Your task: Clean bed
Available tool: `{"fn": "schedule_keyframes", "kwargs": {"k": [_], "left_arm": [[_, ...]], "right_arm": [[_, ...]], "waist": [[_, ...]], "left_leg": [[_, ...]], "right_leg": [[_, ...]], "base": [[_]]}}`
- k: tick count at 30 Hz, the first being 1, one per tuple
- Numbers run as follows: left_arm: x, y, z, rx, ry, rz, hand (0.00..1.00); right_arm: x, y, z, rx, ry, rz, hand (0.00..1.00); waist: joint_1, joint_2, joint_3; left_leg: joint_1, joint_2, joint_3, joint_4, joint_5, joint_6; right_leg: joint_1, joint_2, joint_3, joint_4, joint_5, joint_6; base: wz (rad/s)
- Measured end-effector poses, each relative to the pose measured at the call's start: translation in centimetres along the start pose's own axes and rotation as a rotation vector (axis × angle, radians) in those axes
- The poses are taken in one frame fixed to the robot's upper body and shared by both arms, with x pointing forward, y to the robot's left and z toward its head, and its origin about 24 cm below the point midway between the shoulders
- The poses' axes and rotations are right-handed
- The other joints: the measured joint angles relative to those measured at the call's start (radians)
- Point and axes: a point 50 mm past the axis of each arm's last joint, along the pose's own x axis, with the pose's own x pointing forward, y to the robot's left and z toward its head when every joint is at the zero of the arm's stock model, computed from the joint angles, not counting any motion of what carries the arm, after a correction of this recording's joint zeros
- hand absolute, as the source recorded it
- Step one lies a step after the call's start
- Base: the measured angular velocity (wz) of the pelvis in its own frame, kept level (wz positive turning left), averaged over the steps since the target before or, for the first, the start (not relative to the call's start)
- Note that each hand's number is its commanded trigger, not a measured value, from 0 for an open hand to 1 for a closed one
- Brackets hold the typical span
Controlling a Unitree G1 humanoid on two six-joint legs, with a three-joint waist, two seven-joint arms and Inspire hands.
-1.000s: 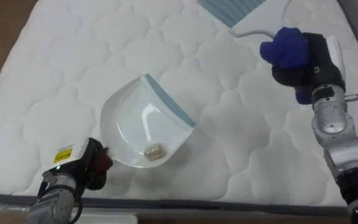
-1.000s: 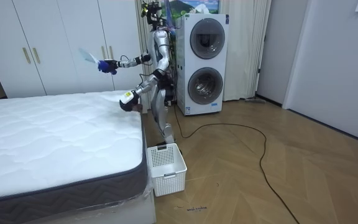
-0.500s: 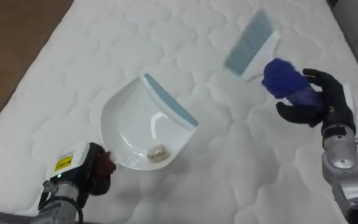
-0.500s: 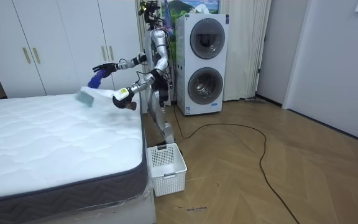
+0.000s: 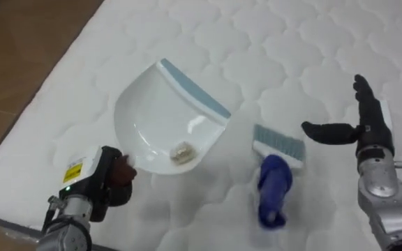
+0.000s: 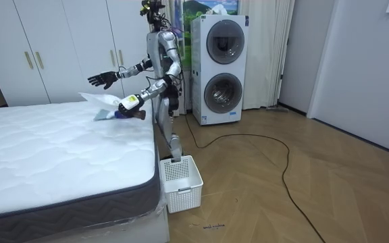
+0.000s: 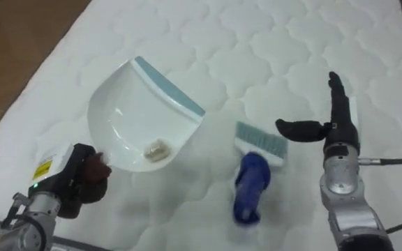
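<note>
on the mattress (image 5: 313, 63) lies the brush (image 5: 274, 183), light and stiff, i judge; its blue handle is where to grip. my right robot hand (image 5: 363, 127) hovers beside it, spread and empty. my left robot hand (image 5: 109, 184) is curled round the handle of the dustpan (image 5: 160, 118), crumb (image 5: 181, 150) inside.

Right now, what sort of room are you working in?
Likely a bedroom doubling as a laundry area: a bare quilted mattress, white wardrobe doors, and a stacked washer and dryer beside the robot.
</note>
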Motion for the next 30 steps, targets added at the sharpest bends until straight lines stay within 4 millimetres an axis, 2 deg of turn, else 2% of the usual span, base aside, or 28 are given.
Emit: {"fn": "schedule_keyframes", "kwargs": {"k": [1,2,4,6,8,9,10,13,14,16,18,19,20,21,22,23,24,25,26,27,28,29,30], "left_arm": [[-0.1,0.1,-0.3,0.001,0.012,0.003,1.0],[-0.2,0.0,-0.4,-0.008,0.023,0.0,1.0],[-0.1,0.1,-0.3,-0.011,0.018,0.005,1.0],[0.1,0.4,0.0,-0.013,0.007,0.013,1.0],[0.2,0.4,0.1,-0.038,0.004,0.017,1.0],[0.2,0.5,0.1,-0.047,0.007,0.018,1.0],[0.2,0.5,0.1,-0.046,0.008,0.018,1.0],[0.2,0.9,0.2,-0.033,-0.006,0.032,1.0],[0.2,1.0,0.2,-0.032,-0.007,0.034,1.0],[0.0,1.0,-0.1,-0.039,0.005,0.039,1.0],[-0.3,1.0,-0.7,-0.052,0.029,0.049,1.0],[-0.4,1.0,-0.8,-0.055,0.033,0.051,1.0],[-0.4,0.9,-0.6,-0.064,0.032,0.049,1.0],[-0.4,0.7,-0.5,-0.068,0.03,0.048,1.0],[-0.4,0.5,-0.3,-0.078,0.025,0.045,1.0],[-0.4,0.4,-0.2,-0.08,0.024,0.043,1.0],[-0.5,0.1,-0.1,-0.089,0.023,0.035,1.0],[-0.6,-0.4,-0.2,-0.097,0.034,0.022,1.0],[-0.9,-0.8,-0.4,-0.11,0.048,0.012,1.0],[-1.1,-1.0,-0.7,-0.119,0.06,0.006,1.0],[-1.2,-1.1,-0.7,-0.125,0.066,0.004,1.0],[-1.1,-1.1,-0.6,-0.128,0.063,0.005,1.0],[-1.0,-1.1,-0.6,-0.125,0.064,0.004,1.0]], "right_arm": [[0.0,0.0,0.1,-0.017,-0.008,-0.001,0.0],[0.0,-0.2,0.2,-0.04,-0.018,-0.013,0.0],[0.0,-0.1,0.6,-0.06,-0.038,-0.019,0.0],[0.1,0.0,0.8,-0.072,-0.053,-0.011,0.0],[0.1,0.1,1.4,-0.072,-0.078,-0.006,0.0],[0.1,0.1,1.6,-0.069,-0.087,-0.005,0.0],[0.1,0.1,1.9,-0.065,-0.098,-0.002,0.0],[-0.3,0.0,1.8,-0.065,-0.104,-0.002,0.0],[-0.4,0.0,1.8,-0.065,-0.103,-0.002,0.0],[-0.4,0.0,2.0,-0.068,-0.114,0.002,0.0],[-0.6,0.1,2.4,-0.071,-0.139,0.006,0.0],[-0.8,0.0,2.5,-0.071,-0.148,0.005,0.0],[-1.0,-0.1,2.3,-0.075,-0.147,0.004,0.0],[-1.2,-0.1,2.0,-0.085,-0.14,0.004,0.0],[-1.6,-0.2,1.4,-0.099,-0.123,0.007,0.0],[-1.7,-0.2,1.2,-0.103,-0.116,0.009,0.0],[-2.1,-0.2,0.7,-0.105,-0.103,0.012,0.0],[-2.6,-0.2,0.0,-0.098,-0.081,0.018,0.0],[-3.1,-0.1,-0.7,-0.094,-0.053,0.027,0.0],[-3.3,0.1,-1.0,-0.088,-0.04,0.037,0.0],[-3.4,0.3,-1.2,-0.08,-0.031,0.047,0.0],[-3.6,0.6,-1.6,-0.08,-0.005,0.055,0.0],[-3.8,0.8,-2.0,-0.078,0.018,0.063,0.0]], "waist": [[-0.014,0.001,-0.0015],[-0.029,0.014,-0.0038],[-0.051,0.027,-0.0029],[-0.062,0.029,-0.0034],[-0.104,0.023,-0.0021],[-0.108,0.02,-0.0006],[-0.106,0.014,0.0008],[-0.095,-0.008,-0.0085],[-0.089,-0.01,-0.009],[-0.047,-0.015,-0.0088],[-0.03,-0.015,-0.0088],[-0.023,-0.016,-0.0083],[-0.024,-0.012,-0.0063],[-0.029,-0.009,-0.005],[-0.048,-0.007,-0.0038],[-0.049,-0.004,-0.0018],[-0.047,0.0,0.0023],[-0.045,-0.006,0.0061],[-0.041,-0.012,0.0119],[-0.039,-0.001,0.006],[-0.04,0.027,0.0075],[-0.05,0.034,0.0155],[-0.059,0.02,0.0142]], "left_leg": [[0.004,-0.007,-0.024,0.011,-0.013,-0.018],[0.003,-0.004,-0.019,0.017,-0.025,-0.024],[-0.004,0.0,0.005,0.014,-0.025,-0.024],[-0.011,-0.004,-0.021,0.012,-0.024,-0.023],[-0.019,-0.027,-0.079,0.012,-0.017,-0.011],[-0.021,-0.033,-0.089,0.013,-0.013,-0.008],[-0.022,-0.046,-0.119,0.017,-0.006,-0.009],[-0.045,-0.073,-0.202,0.038,0.006,-0.018],[-0.049,-0.077,-0.217,0.04,0.011,-0.02],[-0.061,-0.087,-0.243,0.039,0.027,-0.03],[-0.082,-0.097,-0.279,0.042,0.042,-0.04],[-0.097,-0.099,-0.296,0.046,0.053,-0.046],[-0.124,-0.091,-0.263,0.067,0.058,-0.047],[-0.141,-0.078,-0.204,0.074,0.065,-0.039],[-0.162,-0.043,-0.061,0.072,0.085,-0.018],[-0.172,-0.028,-0.002,0.072,0.092,-0.006],[-0.183,-0.005,0.071,0.065,0.103,0.002],[-0.186,-0.006,0.093,0.078,0.106,-0.019],[-0.194,0.03,0.149,0.194,0.042,-0.047],[-0.188,0.06,0.163,0.253,-0.008,-0.059],[-0.19,0.111,0.158,0.299,-0.094,-0.095],[-0.196,0.079,0.105,0.296,-0.119,-0.05],[-0.198,0.051,0.071,0.282,-0.109,-0.033]], "right_leg": [[0.0,0.009,-0.001,-0.01,0.08,-0.018],[0.025,0.007,-0.016,-0.014,0.075,-0.017],[0.038,0.006,-0.045,-0.018,0.075,-0.016],[0.04,0.005,-0.053,-0.018,0.072,-0.013],[0.058,0.005,-0.011,-0.017,0.056,0.003],[0.062,0.004,-0.002,-0.016,0.053,0.005],[0.071,0.003,0.006,-0.015,0.049,0.009],[0.082,0.005,0.022,-0.017,0.042,0.011],[0.084,0.007,0.028,-0.018,0.042,0.011],[0.084,0.014,0.046,-0.018,0.039,0.007],[0.084,0.016,0.02,-0.018,0.034,-0.001],[0.083,0.017,-0.009,-0.019,0.031,-0.007],[0.09,0.02,-0.049,-0.023,0.029,-0.012],[0.1,0.018,-0.081,-0.027,0.028,-0.013],[0.113,0.015,-0.137,-0.039,0.024,-0.014],[0.115,0.008,-0.161,-0.039,0.021,-0.014],[0.117,-0.005,-0.213,-0.038,0.01,-0.018],[0.114,-0.038,-0.288,-0.031,-0.003,-0.004],[0.127,-0.078,-0.388,-0.013,-0.014,0.014],[0.131,-0.088,-0.42,0.001,-0.019,0.023],[0.139,-0.094,-0.462,0.053,-0.032,0.043],[0.118,-0.099,-0.469,0.105,-0.044,0.054],[0.103,-0.101,-0.446,0.114,-0.049,0.048]], "base": [[0.49],[0.55],[0.51],[0.56],[0.86],[0.75],[0.68],[0.75],[0.69],[0.52],[0.69],[0.99],[1.12],[1.45],[1.28],[1.36],[1.05],[1.03],[0.63],[0.35],[0.38],[0.51],[0.89]]}}
